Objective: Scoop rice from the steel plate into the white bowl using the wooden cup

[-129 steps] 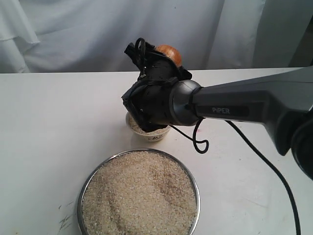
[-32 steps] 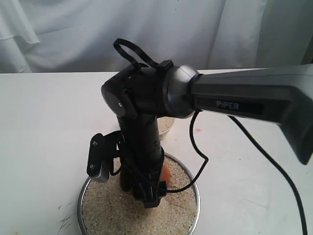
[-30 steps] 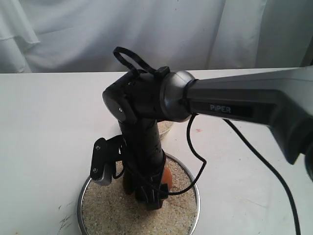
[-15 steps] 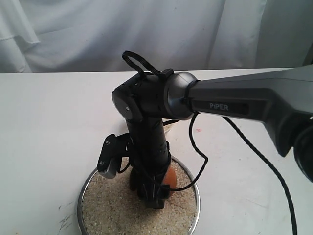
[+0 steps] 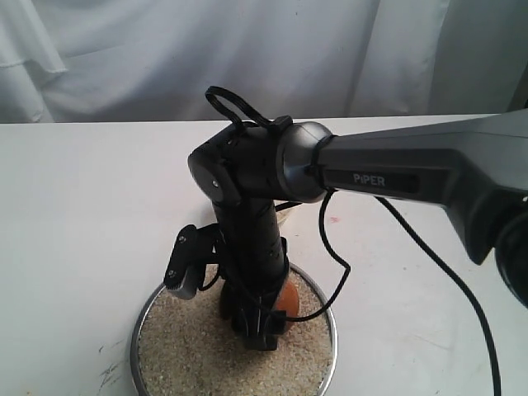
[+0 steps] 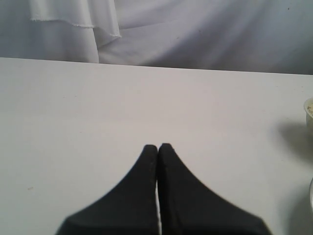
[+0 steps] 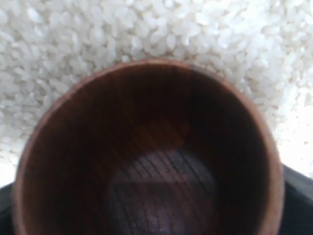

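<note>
My right gripper (image 5: 262, 323) points down into the steel plate (image 5: 136, 330) and is shut on the wooden cup (image 5: 286, 296), which shows as an orange-brown patch beside the fingers. In the right wrist view the wooden cup (image 7: 146, 156) fills the frame. Its dark inside is empty and its rim lies close against the rice (image 7: 146, 29). Rice (image 5: 186, 355) covers the plate. The white bowl is hidden behind the arm in the exterior view; only its edge (image 6: 309, 111) shows in the left wrist view. My left gripper (image 6: 157, 146) is shut on nothing above bare table.
The right arm (image 5: 412, 177) spans the table from the right, with a black cable (image 5: 332, 264) looping beside the plate. A white curtain (image 5: 124, 58) hangs behind the white table (image 5: 82, 206). Pen marks (image 5: 109, 371) lie left of the plate.
The right arm has swung down from over the bowl to the plate with the cup. In the last second it shifted slightly right, then held still.
</note>
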Motion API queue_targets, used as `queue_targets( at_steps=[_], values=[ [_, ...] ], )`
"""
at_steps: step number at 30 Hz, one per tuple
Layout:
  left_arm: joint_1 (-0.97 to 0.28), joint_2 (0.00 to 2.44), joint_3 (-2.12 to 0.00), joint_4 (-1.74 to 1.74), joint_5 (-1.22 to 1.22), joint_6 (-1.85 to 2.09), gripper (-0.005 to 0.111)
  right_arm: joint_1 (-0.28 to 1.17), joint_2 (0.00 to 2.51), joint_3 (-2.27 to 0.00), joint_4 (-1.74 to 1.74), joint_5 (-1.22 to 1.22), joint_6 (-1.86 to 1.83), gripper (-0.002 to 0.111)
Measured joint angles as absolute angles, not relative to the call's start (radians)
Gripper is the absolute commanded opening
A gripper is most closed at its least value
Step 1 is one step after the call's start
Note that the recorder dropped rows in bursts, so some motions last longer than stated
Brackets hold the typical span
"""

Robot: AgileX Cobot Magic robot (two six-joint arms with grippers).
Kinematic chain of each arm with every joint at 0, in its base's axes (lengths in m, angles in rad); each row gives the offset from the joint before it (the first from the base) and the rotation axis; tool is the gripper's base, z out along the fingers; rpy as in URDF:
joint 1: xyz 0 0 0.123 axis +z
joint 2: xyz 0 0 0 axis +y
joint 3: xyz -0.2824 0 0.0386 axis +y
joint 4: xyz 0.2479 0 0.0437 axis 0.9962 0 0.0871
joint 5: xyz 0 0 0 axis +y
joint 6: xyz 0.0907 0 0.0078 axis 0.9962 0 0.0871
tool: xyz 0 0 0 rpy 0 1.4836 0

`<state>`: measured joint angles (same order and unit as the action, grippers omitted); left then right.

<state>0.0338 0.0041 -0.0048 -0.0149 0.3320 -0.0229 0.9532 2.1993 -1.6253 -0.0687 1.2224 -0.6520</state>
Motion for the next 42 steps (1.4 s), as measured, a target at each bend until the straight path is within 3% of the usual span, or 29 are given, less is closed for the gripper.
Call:
queue_targets(
  at_steps=[10,19,21,35,42],
  values=[
    [0.034,0.004,-0.005,-0.015,0.332,-0.023,0.000,0.944,2.188,-1.625,-0.035,1.208,-0.647,0.055],
    [0.034,0.004,-0.005,-0.015,0.332,-0.023,0.000,0.891,2.158,-1.625,0.100,1.207,-0.731,0.092],
    [0.034,0.004,-0.005,-0.015,0.332,-0.023,0.000,0.879,2.156,-1.625,0.115,1.211,-0.745,0.095],
    [0.034,0.004,-0.005,-0.015,0.332,-0.023,0.000,0.860,2.156,-1.673,0.224,1.215,-0.780,0.096],
    [0.034,0.004,-0.005,-0.015,0.332,-0.023,0.000,0.736,2.110,-1.675,0.456,1.217,-0.794,0.096]
  ],
)
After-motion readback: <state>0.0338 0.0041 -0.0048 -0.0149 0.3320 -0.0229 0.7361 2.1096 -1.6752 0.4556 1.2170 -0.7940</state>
